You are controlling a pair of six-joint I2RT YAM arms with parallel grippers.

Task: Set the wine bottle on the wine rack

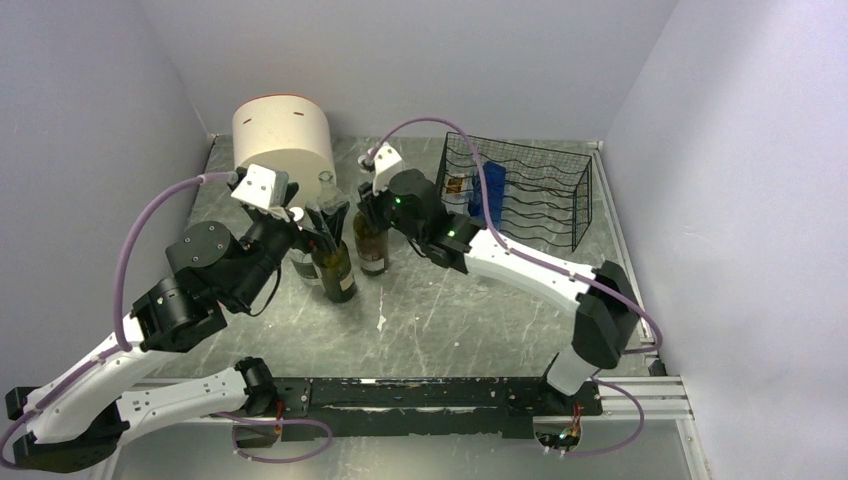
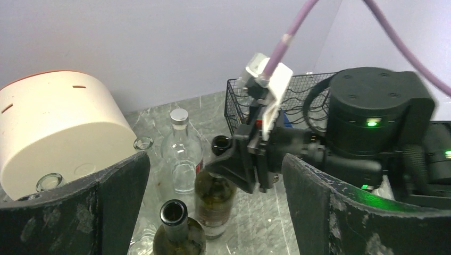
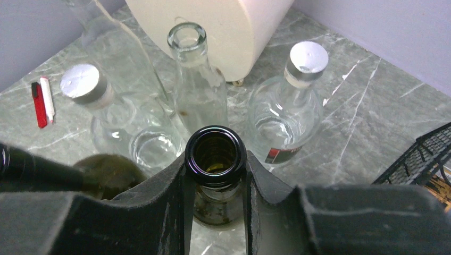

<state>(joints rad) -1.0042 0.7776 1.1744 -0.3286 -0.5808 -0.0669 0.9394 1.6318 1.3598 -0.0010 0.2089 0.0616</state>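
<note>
Wine bottle [image 3: 215,159]: dark glass, glossy, smooth at the lip. Wine rack [image 1: 540,195]: thin black metal wire, low sheen. Table [image 1: 450,310]: grey marble-pattern top, smooth, faintly reflective, with white scratches. Cream container [image 1: 285,135]: smooth, matt. Far clear bottle [image 3: 284,111]: transparent glossy glass under a silvery metal cap [image 3: 307,57]. Fingers [image 2: 101,212] of the left gripper [image 2: 215,164]: black, matt, rough, scuffed grey. Right arm shell [image 1: 520,265]: smooth white plastic.
</note>
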